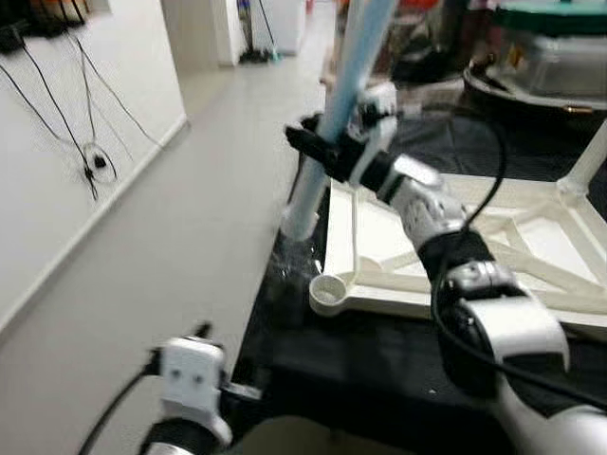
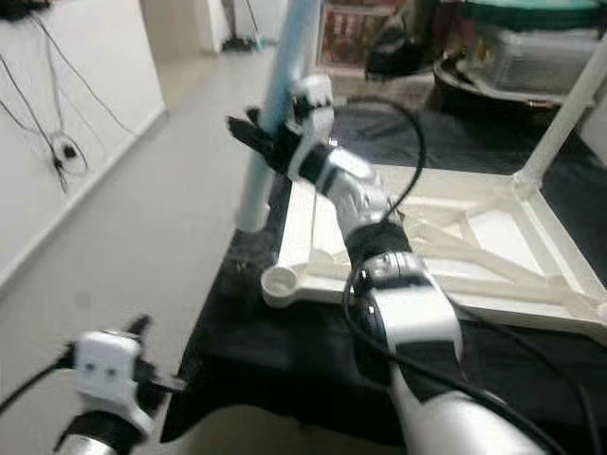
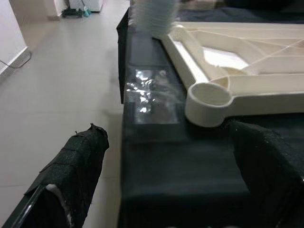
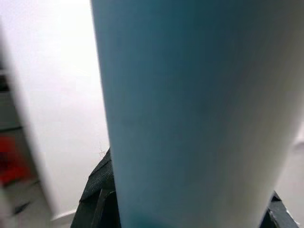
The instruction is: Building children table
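low at the left, over the floor (image 1: 190, 218) just beside the black-covered counter (image 1: 360, 360), the left end effector (image 3: 161, 180) hangs with its fingers (image 3: 71, 166) spread and nothing between them. further right, the right end effector (image 1: 322, 152) is pinching a pale blue leg (image 1: 332, 114), nearly upright and slightly tilted, with its lower end at the counter's edge near the far left corner of the tabletop (image 1: 531, 237). that cream tabletop lies upside down on the counter, ribs up, an empty round socket (image 1: 329, 292) at its near left corner and a white leg (image 2: 564, 109) standing at its far right corner.
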Tool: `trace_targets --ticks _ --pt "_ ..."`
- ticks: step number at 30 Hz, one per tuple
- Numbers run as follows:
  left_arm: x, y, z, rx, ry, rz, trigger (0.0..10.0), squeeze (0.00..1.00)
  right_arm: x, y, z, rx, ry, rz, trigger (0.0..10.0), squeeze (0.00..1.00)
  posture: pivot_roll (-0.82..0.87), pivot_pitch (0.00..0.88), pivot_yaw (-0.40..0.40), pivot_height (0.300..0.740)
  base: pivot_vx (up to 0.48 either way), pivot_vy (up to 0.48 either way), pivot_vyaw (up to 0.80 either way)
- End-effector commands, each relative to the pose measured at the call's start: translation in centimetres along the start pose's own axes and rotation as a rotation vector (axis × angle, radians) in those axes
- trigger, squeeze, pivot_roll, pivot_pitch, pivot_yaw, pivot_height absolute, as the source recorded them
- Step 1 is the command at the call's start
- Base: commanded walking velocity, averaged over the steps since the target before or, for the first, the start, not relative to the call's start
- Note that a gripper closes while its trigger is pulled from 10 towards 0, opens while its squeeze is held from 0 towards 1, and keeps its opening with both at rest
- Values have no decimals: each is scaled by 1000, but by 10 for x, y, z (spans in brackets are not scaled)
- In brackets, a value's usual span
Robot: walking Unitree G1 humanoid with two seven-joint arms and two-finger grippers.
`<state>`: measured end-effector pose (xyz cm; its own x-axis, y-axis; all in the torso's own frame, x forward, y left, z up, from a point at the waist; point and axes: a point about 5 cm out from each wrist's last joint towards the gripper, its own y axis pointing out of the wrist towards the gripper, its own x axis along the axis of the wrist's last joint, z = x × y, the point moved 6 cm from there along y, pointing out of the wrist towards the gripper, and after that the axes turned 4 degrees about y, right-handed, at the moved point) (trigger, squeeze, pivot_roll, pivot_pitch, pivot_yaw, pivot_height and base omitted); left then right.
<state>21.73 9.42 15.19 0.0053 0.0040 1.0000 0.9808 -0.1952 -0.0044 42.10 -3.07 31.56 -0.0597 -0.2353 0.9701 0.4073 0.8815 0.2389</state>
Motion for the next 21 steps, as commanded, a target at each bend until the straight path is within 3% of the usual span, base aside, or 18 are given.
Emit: trace_targets --ticks 1,4,5,8,9,11,12,15,17,21 --pt "1 -4 -3 -1 0 10 10000 0 -5 -2 6 72 7 38 10000 0 174 176 -39 740 0 0 0" --pt "1 -6 -5 -6 -5 11 10000 0 -6 -5 8 108 4 55 10000 0 174 176 -39 740 0 0 0" --pt "2 -11 -10 -26 -22 18 10000 0 -7 -14 9 162 -7 90 10000 0 180 196 -42 740 0 0 0" --pt "1 -15 -14 -43 -25 24 10000 0 -7 -22 8 183 -16 112 10000 0 180 197 -42 740 0 0 0" --pt "0 -22 -19 -71 -28 38 10000 0 -6 -35 5 210 -34 141 10000 0 174 206 -34 740 0 0 0" --pt "-1 -26 -22 -84 -25 46 10000 0 -5 -39 4 220 -37 149 10000 0 174 206 -34 740 0 0 0" --pt "1 -27 -19 -63 29 34 10000 0 -6 -43 1 208 -46 159 10000 0 174 212 -28 740 0 0 0" --pt "2 -27 -16 -46 69 23 10000 0 -6 -46 -1 199 -52 167 10000 0 174 212 -28 740 0 0 0" --pt "4 -30 -10 -39 181 -6 10000 0 -9 -55 -4 200 -60 194 10000 0 178 215 -25 740 0 0 0" --pt "4 -34 -10 -65 240 -20 10000 0 -11 -60 -2 226 -54 206 10000 0 178 213 -23 740 0 0 0"
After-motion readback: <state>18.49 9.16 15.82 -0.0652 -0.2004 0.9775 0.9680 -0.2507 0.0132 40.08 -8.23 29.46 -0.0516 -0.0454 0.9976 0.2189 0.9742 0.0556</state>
